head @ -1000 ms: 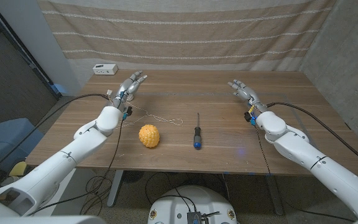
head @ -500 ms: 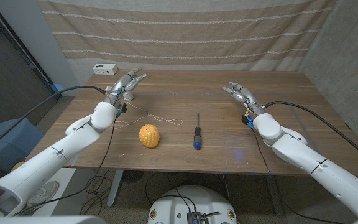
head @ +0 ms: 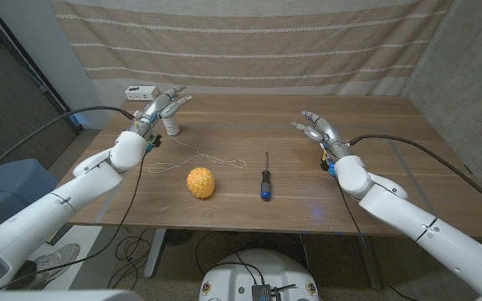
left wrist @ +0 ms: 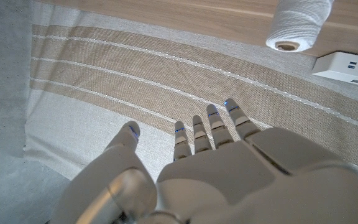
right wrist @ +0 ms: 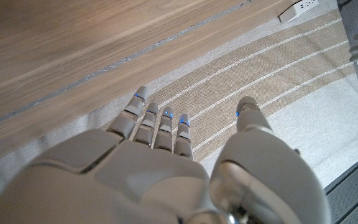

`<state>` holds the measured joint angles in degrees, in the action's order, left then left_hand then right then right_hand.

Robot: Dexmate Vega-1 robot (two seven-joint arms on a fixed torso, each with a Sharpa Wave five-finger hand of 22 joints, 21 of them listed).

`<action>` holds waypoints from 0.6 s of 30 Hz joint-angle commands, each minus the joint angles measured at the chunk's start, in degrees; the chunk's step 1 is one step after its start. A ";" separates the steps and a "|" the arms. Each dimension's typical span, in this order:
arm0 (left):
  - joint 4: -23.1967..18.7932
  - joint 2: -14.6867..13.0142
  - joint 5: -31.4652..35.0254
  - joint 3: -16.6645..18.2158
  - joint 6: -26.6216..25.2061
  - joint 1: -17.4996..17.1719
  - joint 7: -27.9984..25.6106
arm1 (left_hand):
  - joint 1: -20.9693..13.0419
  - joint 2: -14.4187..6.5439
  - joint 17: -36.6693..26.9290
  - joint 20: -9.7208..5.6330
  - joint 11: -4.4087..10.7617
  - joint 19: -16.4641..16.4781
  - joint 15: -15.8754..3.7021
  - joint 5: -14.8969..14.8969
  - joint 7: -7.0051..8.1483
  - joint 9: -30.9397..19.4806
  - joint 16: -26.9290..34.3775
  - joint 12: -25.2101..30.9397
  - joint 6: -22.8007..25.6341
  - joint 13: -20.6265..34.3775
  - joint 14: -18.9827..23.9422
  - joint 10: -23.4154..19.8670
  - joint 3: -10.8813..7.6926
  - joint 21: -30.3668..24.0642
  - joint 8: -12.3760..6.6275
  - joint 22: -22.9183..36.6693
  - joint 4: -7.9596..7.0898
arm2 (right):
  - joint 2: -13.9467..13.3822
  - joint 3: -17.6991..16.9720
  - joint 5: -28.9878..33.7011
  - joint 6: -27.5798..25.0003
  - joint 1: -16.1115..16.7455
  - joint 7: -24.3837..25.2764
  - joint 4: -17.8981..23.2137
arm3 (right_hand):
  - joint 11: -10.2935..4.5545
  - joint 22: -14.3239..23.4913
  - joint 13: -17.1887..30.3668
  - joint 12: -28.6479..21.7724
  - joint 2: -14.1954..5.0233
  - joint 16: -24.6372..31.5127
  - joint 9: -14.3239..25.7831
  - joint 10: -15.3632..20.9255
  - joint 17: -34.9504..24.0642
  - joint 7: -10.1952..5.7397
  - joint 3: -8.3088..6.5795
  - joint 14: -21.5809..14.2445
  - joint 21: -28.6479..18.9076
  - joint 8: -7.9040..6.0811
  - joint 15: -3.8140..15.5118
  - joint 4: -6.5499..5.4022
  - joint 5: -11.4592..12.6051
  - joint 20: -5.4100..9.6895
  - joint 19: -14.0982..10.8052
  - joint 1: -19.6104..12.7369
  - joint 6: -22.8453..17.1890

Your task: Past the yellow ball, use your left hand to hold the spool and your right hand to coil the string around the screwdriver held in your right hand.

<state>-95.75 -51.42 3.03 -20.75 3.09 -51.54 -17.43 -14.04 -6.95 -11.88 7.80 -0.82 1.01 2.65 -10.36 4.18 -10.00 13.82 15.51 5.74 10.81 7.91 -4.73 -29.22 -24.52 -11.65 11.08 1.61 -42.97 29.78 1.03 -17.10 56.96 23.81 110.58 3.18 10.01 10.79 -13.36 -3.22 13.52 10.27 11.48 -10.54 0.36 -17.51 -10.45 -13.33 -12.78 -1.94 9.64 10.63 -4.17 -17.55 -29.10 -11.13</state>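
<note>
1. The left hand is hovering at the table's far left, fingers spread wide and holding nothing; the left wrist view confirms the fingers are parted with nothing between them.
2. The spool is standing upright just beside the left hand, on the side toward the table's middle. Whether the fingers are touching it cannot be told from the head view; in the left wrist view the spool is sitting apart from the fingertips.
3. The string is trailing loose from the spool across the table and is ending in a small loop between the ball and the screwdriver, on their far side.
4. The ball, yellow and dimpled, is resting near the front edge, left of centre.
5. The screwdriver is lying on the table right of the ball, apart from it, blue-tipped handle toward the robot and shaft pointing away.
6. The right hand is hanging over the table's right half, fingers extended and apart, holding nothing, well apart from the screwdriver. The right wrist view is showing the same open spread.
7. A white power strip is sitting at the far left corner, behind the spool.
</note>
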 commanded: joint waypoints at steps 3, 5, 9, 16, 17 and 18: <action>1.07 -2.29 0.04 2.14 3.36 -0.84 1.42 | 0.36 -0.34 -0.36 0.31 -0.37 0.05 0.21 0.08 0.30 -0.26 0.41 0.14 0.10 0.31 0.47 -0.75 0.01 0.18 0.16 0.16 -0.37 | -0.69 2.90 8.10 -8.74 0.91 0.73 7.30 | 0.28 0.17 0.34 0.29 2.55 -0.19 0.26 1.24 -0.24 0.33 1.09 -1.62 -0.23 -0.57 -0.01 0.05 0.90 0.37 -2.47 -1.16 -3.09; 1.21 -2.57 0.06 2.38 3.72 -0.93 1.61 | 0.40 -0.37 -0.40 0.30 -0.31 0.05 0.22 0.07 0.24 -0.26 0.40 0.12 0.07 0.32 0.45 -0.77 0.00 0.19 0.20 0.17 -0.40 | -0.88 3.36 9.32 -10.29 0.98 0.57 8.33 | 0.24 0.21 0.36 0.42 3.60 -0.25 0.30 1.42 -0.29 0.65 1.76 -1.94 -0.26 -0.89 0.24 -0.19 1.08 0.48 -2.97 -1.08 -4.69; 1.65 -3.09 0.01 2.76 4.71 -0.99 2.15 | 0.46 -0.42 -0.47 0.35 -0.19 0.01 0.22 0.07 0.23 -0.26 0.41 0.11 0.05 0.34 0.45 -0.88 0.00 0.22 0.24 0.18 -0.47 | -0.97 3.87 10.81 -12.28 1.44 0.37 9.87 | 0.32 0.30 0.41 0.30 4.78 -0.03 0.39 2.59 -0.40 1.01 2.65 -3.19 -0.40 -1.12 0.99 -0.53 1.55 0.99 -4.05 -1.26 -6.65; 2.76 -3.53 -0.13 3.36 6.57 -1.01 2.65 | 0.65 -0.46 -0.61 0.43 -0.22 -0.04 0.25 0.08 0.23 -0.27 0.39 0.04 0.00 0.37 0.34 -0.96 0.03 0.27 0.33 0.20 -0.61 | -1.44 5.60 14.45 -16.82 1.63 -0.61 12.79 | 0.47 0.35 0.48 0.08 5.24 0.20 0.50 4.24 -0.49 1.80 3.05 -4.60 -0.61 -1.68 1.82 -0.55 2.23 1.41 -5.43 -2.50 -9.67; 2.93 -3.52 -0.15 3.42 6.73 -1.01 2.66 | 0.67 -0.47 -0.63 0.46 -0.20 -0.04 0.22 0.08 0.25 -0.27 0.39 0.03 0.02 0.37 0.33 -0.95 0.03 0.27 0.33 0.21 -0.63 | -1.49 5.90 15.00 -17.47 1.61 -0.79 13.19 | 0.54 0.35 0.48 0.02 5.32 0.23 0.51 4.45 -0.49 1.81 3.10 -4.75 -0.62 -1.69 1.83 -0.54 2.27 1.38 -5.52 -2.57 -9.81; 3.15 -3.53 -0.26 3.47 7.01 -0.97 2.81 | 0.70 -0.48 -0.64 0.48 -0.17 -0.08 0.24 0.08 0.22 -0.27 0.39 0.01 0.03 0.38 0.33 -0.95 0.03 0.29 0.34 0.21 -0.65 | -1.44 6.24 15.58 -18.32 1.55 -0.98 13.58 | 0.53 0.35 0.49 0.01 5.55 0.23 0.53 4.66 -0.49 1.97 3.24 -4.92 -0.64 -1.76 1.94 -0.54 2.35 1.39 -5.74 -2.70 -10.24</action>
<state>-94.09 -54.13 3.19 -18.23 7.52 -52.40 -15.57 -13.73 -7.26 -12.41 7.79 -0.69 1.01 2.65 -10.36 4.17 -10.00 13.82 15.51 5.73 11.08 7.90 -5.21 -29.06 -24.35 -11.43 11.07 1.46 -43.92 33.55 11.25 -28.73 58.17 24.09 119.75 3.77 10.28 11.08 -13.13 1.89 13.52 10.55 15.38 -10.82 2.16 -14.62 -14.55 -13.56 -14.21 -0.10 9.16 12.53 -2.78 -22.66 -31.01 -20.32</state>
